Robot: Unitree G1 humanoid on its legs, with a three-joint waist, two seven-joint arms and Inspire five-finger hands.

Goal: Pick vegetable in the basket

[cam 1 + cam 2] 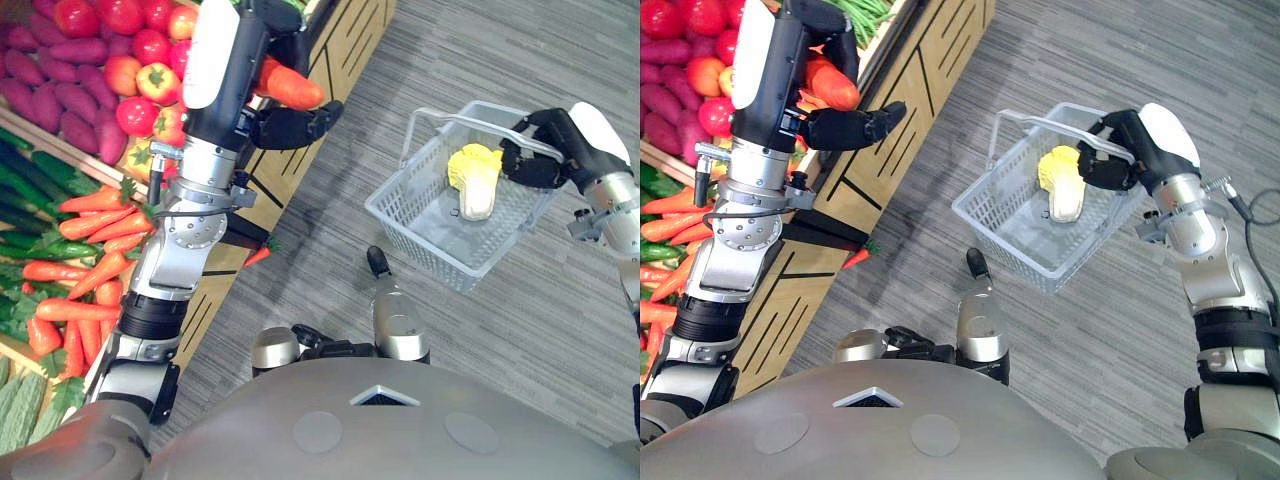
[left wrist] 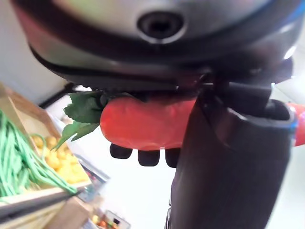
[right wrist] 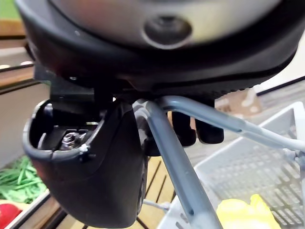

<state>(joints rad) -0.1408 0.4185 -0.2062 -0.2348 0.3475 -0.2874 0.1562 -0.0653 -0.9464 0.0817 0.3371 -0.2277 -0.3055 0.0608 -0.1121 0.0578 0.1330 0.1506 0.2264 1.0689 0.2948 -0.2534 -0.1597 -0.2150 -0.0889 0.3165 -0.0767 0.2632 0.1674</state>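
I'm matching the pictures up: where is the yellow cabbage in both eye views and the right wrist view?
Left eye view: upper right, the cabbage lies in the basket.
Right eye view: right of centre, in the basket.
Right wrist view: its yellow leaves beyond the basket's handle.
Shared landmark: that handle, gripped by the right hand.

Grocery shop, produce section. A slanted light-wood display stand [image 1: 350,55] carries sorted rows (orange carrots [image 1: 90,225], purple sweet potatoes [image 1: 60,52], dark green cucumbers [image 1: 30,185]); beside the stand, a grey plastic mesh shopping basket [image 1: 405,215].
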